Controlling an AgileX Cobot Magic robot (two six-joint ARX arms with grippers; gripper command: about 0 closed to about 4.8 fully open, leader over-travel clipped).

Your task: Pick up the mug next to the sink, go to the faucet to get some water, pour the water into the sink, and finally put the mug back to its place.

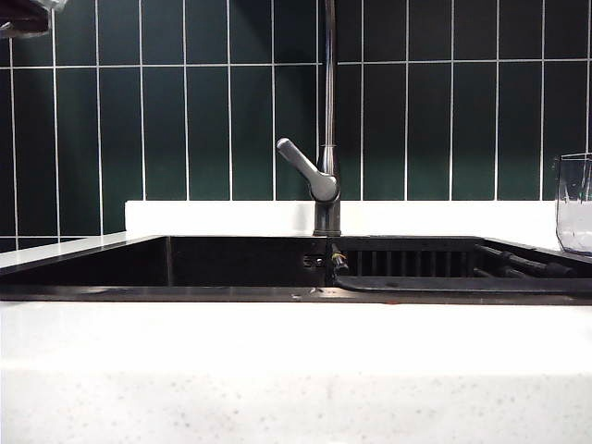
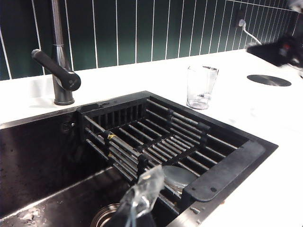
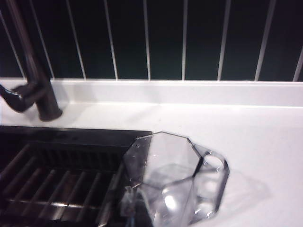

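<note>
The mug (image 1: pixel 575 203) stands upright on the white counter (image 1: pixel 277 370) at far right, just beside the sink (image 1: pixel 139 268) and its rack (image 2: pixel 156 142), right of the faucet (image 1: pixel 324 176). The left gripper (image 2: pixel 139 198) hangs clenched and empty over the basin. The right gripper (image 3: pixel 137 208) hovers back from the mug, also clenched and holding nothing.

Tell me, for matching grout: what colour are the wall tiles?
Dark green wall tiles, white grout; exterior view.

Clear faceted mug (image 2: pixel 201 87) upright on counter beside sink (image 2: pixel 222 174), right of faucet (image 1: pixel 326 139).
</note>
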